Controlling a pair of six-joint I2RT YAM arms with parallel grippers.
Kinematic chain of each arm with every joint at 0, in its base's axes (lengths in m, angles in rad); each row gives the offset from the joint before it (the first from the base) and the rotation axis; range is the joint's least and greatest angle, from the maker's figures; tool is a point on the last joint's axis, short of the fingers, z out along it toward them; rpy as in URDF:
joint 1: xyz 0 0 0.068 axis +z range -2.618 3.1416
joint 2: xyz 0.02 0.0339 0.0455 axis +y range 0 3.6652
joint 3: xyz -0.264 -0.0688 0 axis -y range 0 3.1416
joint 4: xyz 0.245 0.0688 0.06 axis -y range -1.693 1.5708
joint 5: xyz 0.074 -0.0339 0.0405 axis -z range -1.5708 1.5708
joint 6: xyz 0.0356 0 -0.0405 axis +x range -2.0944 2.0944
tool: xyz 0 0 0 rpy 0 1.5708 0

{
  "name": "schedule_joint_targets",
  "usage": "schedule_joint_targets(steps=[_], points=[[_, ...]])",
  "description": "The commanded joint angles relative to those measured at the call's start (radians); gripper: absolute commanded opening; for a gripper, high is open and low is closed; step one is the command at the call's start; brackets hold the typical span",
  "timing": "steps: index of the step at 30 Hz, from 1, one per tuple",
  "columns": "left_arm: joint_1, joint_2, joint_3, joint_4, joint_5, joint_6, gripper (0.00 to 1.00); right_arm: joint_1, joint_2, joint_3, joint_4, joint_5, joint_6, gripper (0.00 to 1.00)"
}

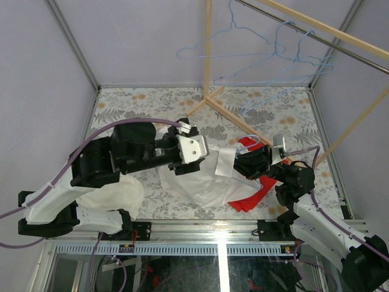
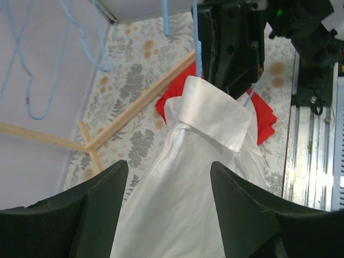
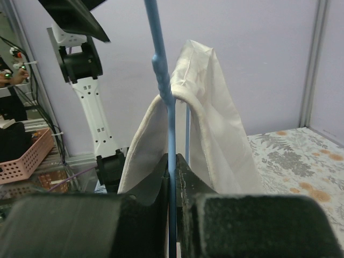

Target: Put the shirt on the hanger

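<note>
The white collared shirt (image 1: pixel 203 179) hangs from a blue wire hanger (image 3: pixel 171 134), and its lower part lies on the table. In the right wrist view the shirt (image 3: pixel 215 129) is draped over the hanger's wire. My right gripper (image 3: pixel 174 161) is shut on the hanger's wire; it also shows in the top view (image 1: pixel 244 163). In the left wrist view the collar (image 2: pixel 215 110) sits just below the right gripper (image 2: pixel 231 48). My left gripper (image 2: pixel 169 183) is open, with its fingers (image 2: pixel 102 199) spread above the shirt's body; it also shows in the top view (image 1: pixel 203 157).
A red cloth (image 1: pixel 255 196) lies under the shirt and the right arm. An off-white garment (image 1: pixel 118 193) lies under the left arm. Spare blue hangers (image 1: pixel 243 42) hang on a wooden rack (image 1: pixel 208 55) at the back, its base bars (image 1: pixel 240 121) crossing the floral table.
</note>
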Motion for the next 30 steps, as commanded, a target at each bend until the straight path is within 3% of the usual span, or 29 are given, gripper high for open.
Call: schedule_joint_targets(steps=[1,18,30], points=[[-0.008,0.058,0.039,-0.118,0.093,0.040,0.60,0.006,-0.038,0.000,0.104,-0.053,0.020,0.02],[-0.038,0.157,0.036,-0.182,0.064,0.027,0.48,0.006,-0.090,-0.010,0.038,-0.129,0.037,0.03],[-0.060,0.194,0.029,-0.183,0.042,0.029,0.35,0.006,-0.111,-0.014,0.011,-0.147,0.046,0.03]])
